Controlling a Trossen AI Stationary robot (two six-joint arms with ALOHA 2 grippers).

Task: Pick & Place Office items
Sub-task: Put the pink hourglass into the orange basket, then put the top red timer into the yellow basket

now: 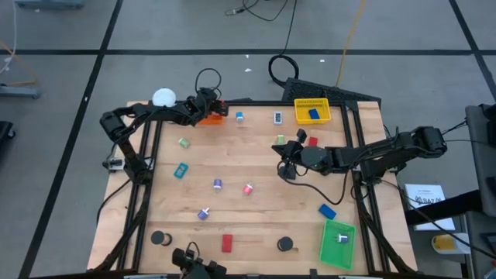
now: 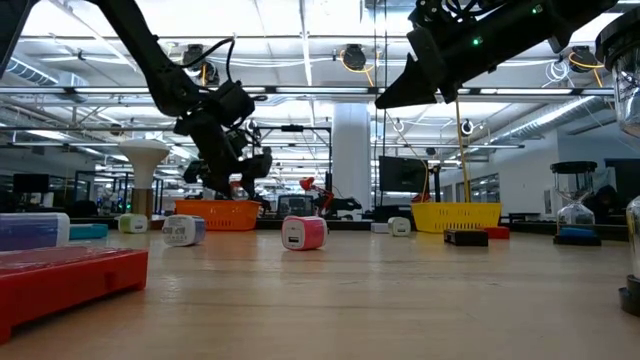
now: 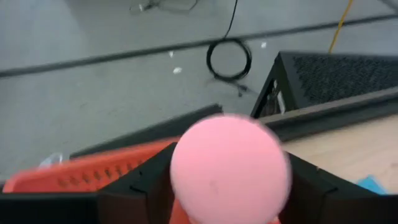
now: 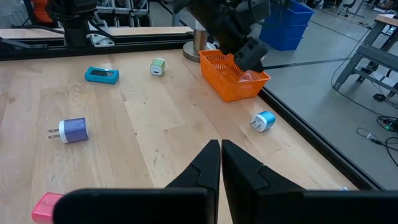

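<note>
Left wrist view shows pink ball [image 3: 230, 168] between jaws.

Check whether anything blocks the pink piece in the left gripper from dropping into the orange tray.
Nothing visible does. The left gripper holds the pink piece between its jaws directly over the orange tray, whose open basket shows just beneath it in the left wrist view. The right gripper is mid-table, well away.

Orange tray [image 1: 211, 118], yellow tray [image 1: 312, 111], green tray [image 1: 338, 243], pink item [image 3: 229, 168].
</note>
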